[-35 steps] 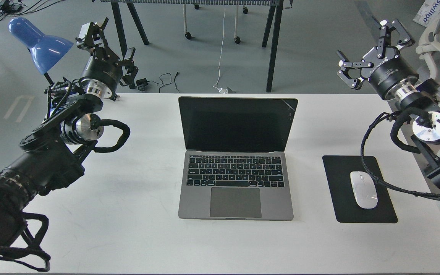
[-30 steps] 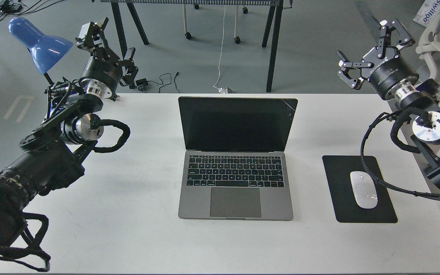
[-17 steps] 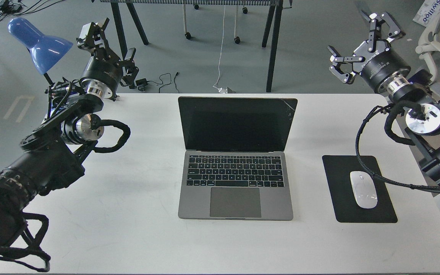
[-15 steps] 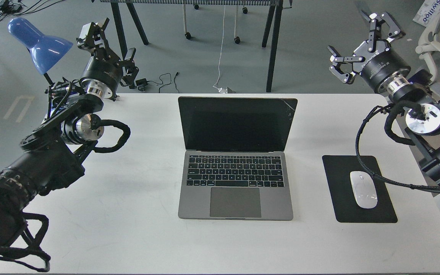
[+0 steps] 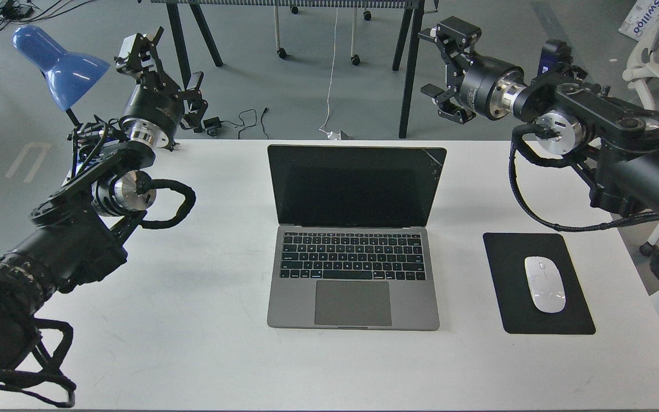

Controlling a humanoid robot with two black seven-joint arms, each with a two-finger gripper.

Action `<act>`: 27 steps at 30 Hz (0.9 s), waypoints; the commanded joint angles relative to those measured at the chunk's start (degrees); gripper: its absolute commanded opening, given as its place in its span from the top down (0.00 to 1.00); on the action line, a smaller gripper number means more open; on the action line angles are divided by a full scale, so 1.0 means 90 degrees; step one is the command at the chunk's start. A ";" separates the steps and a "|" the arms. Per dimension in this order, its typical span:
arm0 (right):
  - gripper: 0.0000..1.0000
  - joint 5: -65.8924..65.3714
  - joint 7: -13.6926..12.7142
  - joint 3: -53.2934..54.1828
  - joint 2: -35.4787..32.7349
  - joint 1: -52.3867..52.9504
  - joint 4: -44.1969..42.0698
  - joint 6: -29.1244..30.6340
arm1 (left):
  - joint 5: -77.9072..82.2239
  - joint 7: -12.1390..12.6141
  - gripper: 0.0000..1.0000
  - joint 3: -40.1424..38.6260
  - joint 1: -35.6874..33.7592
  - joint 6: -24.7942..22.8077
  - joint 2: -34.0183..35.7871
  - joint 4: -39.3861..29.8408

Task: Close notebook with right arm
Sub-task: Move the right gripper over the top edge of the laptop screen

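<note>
The notebook is a grey laptop [image 5: 354, 269] lying open in the middle of the white table [image 5: 192, 343], its dark screen [image 5: 355, 186] upright and facing me. My right gripper [image 5: 439, 68] is open and empty, raised above and behind the screen's top right corner, apart from it, fingers pointing left. My left gripper [image 5: 166, 63] is open and empty, held high at the table's far left corner, well away from the laptop.
A black mouse pad [image 5: 535, 283] with a white mouse [image 5: 544, 284] lies right of the laptop. A blue desk lamp [image 5: 58, 63] stands at the far left. Table legs [image 5: 409, 68] and cables on the floor are behind the table.
</note>
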 commanded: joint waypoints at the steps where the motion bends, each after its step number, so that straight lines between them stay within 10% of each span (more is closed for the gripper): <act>1: 0.00 -0.0329 0.0011 -0.0046 0.0445 0.0011 -0.0535 -0.0053 | 0.0001 0.0000 0.00 0.0000 0.0000 0.0001 -0.0001 0.0000; 27: 0.00 -0.0456 0.0030 -0.0486 0.0944 -0.0145 -0.0496 0.0025 | 0.0001 0.0000 0.00 0.0000 0.0000 0.0001 0.0009 0.0000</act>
